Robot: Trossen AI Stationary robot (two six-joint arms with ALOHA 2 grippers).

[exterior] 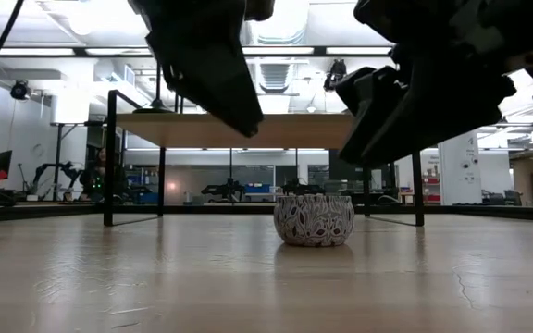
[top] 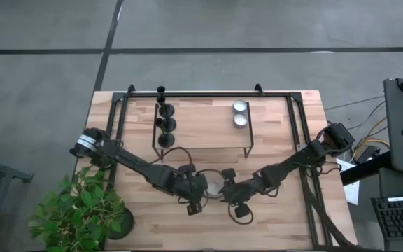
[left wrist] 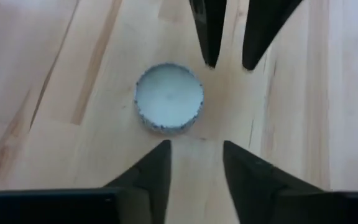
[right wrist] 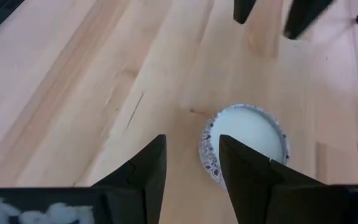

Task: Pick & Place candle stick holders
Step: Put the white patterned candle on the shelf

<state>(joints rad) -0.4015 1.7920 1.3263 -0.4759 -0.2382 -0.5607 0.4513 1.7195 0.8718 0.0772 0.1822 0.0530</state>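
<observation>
One low whitish-silver cup with a patterned wall stands on its base on the wooden table, near the front middle. My left gripper is open just left of it and my right gripper is open just right of it. Both hang above the table, clear of the cup, as the low view shows. The cup shows ahead of my left fingers and beside my right fingers. Two more silver cups and the black stemmed holders stand on the raised rack.
A black metal rack with a wooden shelf spans the table's far half; its legs stand behind the cup. A black frame runs along the table's sides. A potted green plant sits at the near left corner.
</observation>
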